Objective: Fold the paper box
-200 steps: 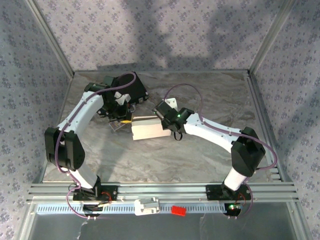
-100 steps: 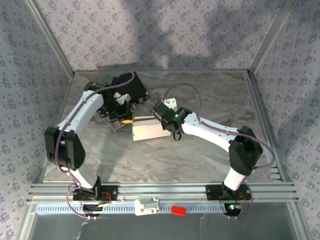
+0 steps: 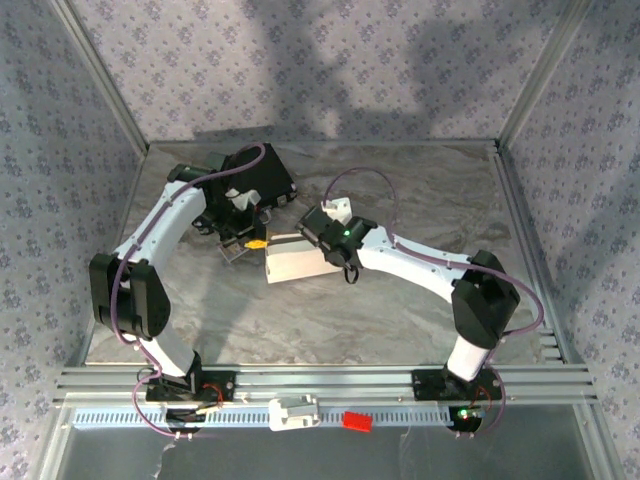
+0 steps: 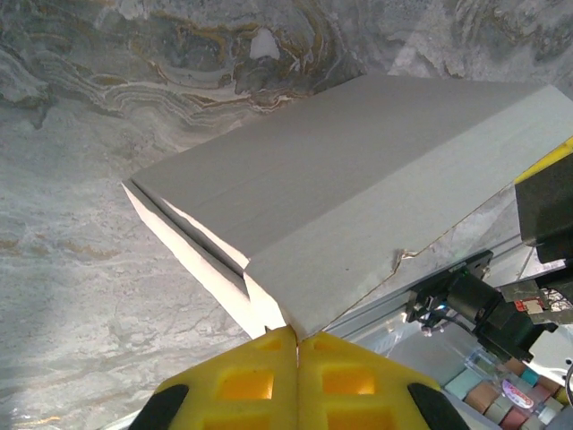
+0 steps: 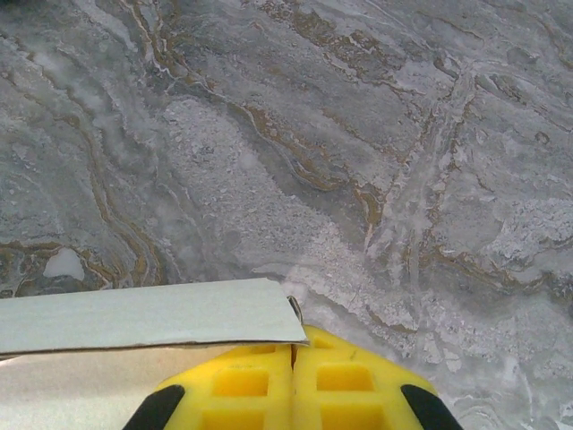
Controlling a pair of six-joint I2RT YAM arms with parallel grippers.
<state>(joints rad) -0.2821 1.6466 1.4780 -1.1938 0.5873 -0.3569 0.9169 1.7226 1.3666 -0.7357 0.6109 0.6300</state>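
Note:
The paper box (image 3: 298, 262) is held up as a flat white folded form above the middle of the marble table. In the left wrist view its top panel (image 4: 358, 179) slopes toward me, with layered edges showing on its left side. My left gripper (image 3: 256, 241) is at the box's far-left corner, its yellow fingers (image 4: 296, 333) shut with that corner pinched at the seam. My right gripper (image 3: 316, 238) is at the box's far edge. In the right wrist view a box flap (image 5: 134, 313) lies over the left fingertip of the shut right gripper (image 5: 294, 345); a grip on it cannot be made out.
The black case (image 3: 262, 175) stands behind the left arm at the back. A clear plastic tray (image 4: 501, 385) with small coloured items sits beside the box. A small white bracket sits on the right wrist. Metal frame posts border the table.
The right arm has shifted left, its gripper staying against the box's far edge. The left gripper has stayed at the box's corner.

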